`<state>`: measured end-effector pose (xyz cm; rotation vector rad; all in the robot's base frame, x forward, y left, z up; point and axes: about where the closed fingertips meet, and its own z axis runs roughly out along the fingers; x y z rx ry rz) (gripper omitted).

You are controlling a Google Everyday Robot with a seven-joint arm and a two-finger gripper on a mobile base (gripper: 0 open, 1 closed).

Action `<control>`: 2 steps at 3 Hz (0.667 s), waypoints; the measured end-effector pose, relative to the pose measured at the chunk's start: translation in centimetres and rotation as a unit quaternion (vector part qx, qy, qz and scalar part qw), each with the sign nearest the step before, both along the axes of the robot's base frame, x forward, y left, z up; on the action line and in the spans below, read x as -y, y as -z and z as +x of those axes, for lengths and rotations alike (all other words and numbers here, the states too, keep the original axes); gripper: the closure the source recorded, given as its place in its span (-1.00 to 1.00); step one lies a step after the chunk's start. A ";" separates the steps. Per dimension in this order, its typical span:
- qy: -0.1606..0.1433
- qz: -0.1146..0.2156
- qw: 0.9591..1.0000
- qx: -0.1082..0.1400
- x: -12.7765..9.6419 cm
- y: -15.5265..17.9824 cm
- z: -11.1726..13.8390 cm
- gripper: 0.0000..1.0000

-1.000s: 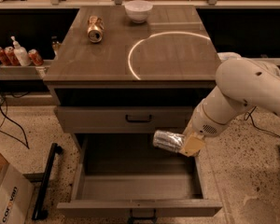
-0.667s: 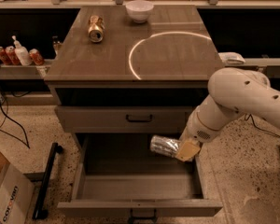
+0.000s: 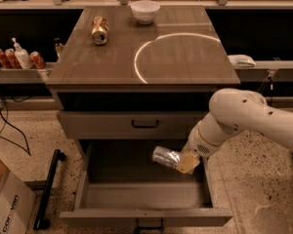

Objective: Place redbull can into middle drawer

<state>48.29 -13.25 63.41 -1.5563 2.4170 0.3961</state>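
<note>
End effector [image 3: 184, 163] closed on redbull can [image 3: 166, 156], gripping its right end. Can is near-horizontal, long axis left-right, roughly parallel to counter [image 3: 185, 57] front edge, w/ the body sticking out to the left of the grip. Can hangs over the open middle drawer [image 3: 146, 217], below & fwd of the front edge, nearer the front-right corner, apparently clear of the grey floor. Judgement: next move = straight drop then release. Right drawer wall is just beside the wrist, so watch clearance there.

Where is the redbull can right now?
In the camera view, the redbull can lies sideways in the gripper, over the right part of the open middle drawer, below the closed drawer front.
</note>
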 end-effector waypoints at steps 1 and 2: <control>0.016 0.004 1.000 0.005 -0.5 2.6 0.5 1.00; 0.034 0.008 0.999 0.004 -1.2 5.8 1.1 1.00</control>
